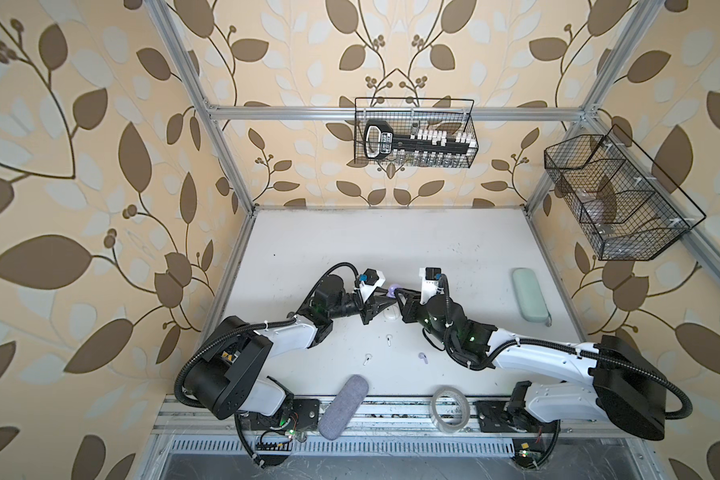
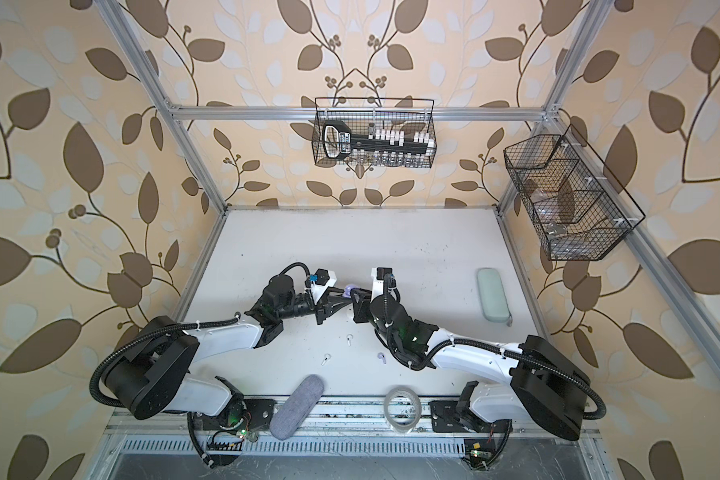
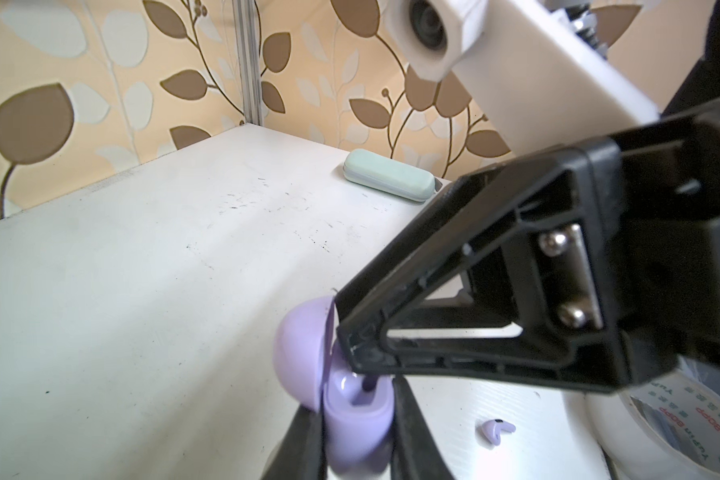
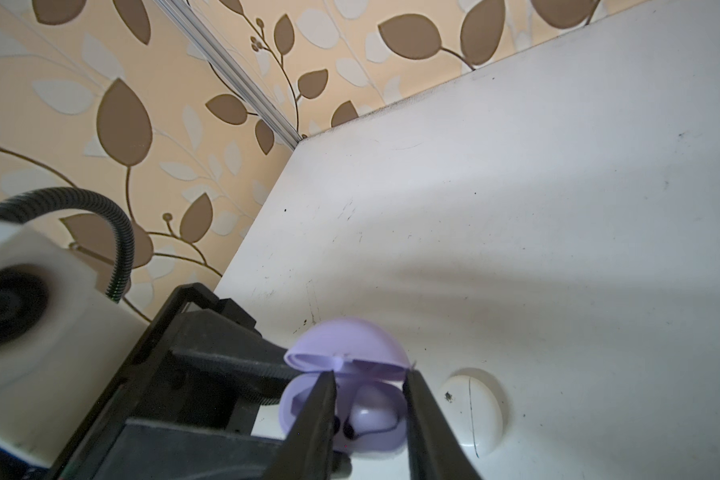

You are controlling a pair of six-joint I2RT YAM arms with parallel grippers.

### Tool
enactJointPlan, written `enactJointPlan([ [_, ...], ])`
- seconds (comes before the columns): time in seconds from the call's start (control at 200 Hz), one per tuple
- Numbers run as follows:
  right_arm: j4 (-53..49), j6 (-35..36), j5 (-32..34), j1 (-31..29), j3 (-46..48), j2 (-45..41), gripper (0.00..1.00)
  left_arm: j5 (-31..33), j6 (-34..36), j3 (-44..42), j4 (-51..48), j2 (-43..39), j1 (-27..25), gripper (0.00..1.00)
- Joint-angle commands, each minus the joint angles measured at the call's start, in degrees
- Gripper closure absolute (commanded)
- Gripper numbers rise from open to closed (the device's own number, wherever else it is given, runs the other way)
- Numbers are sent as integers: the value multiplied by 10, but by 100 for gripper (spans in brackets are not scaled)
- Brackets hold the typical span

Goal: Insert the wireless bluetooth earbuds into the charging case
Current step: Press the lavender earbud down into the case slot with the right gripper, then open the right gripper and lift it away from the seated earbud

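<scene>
- the left gripper (image 1: 385, 297) is clamped on the base of the lilac case (image 3: 352, 424), holding it near the middle of the table (image 1: 350, 241) with its lid swung open
- a seated earbud (image 4: 371, 415), lilac, sits in the case's well, right between the fingers (image 4: 316, 415) of the right gripper (image 4: 371, 378)
- the right gripper's jaws stand apart, one on each side of that earbud; whether they touch it i cannot tell
- a closed white case (image 4: 474, 411) lies on the table just beside the lilac one
- nearer the robot's base, loose on the table and well apart from both grippers: a white earbud (image 1: 366, 359), a second white earbud (image 1: 389, 340), then a loose lilac earbud (image 1: 422, 356)
</scene>
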State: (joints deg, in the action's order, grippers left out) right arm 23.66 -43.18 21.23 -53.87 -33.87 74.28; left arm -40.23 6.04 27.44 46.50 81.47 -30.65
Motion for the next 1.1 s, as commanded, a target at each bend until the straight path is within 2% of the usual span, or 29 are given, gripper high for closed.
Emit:
enactJointPlan([
  [0.0, -13, 1, -9, -1, 0, 8, 69, -11, 11, 5, 50, -23, 6, 100],
  [0.79, -43, 6, -21, 12, -2, -42, 65, -13, 23, 8, 37, -16, 6, 100],
  [1.095, -81, 14, -23, 14, -1, -74, 50, -10, 30, 7, 32, -14, 6, 100],
])
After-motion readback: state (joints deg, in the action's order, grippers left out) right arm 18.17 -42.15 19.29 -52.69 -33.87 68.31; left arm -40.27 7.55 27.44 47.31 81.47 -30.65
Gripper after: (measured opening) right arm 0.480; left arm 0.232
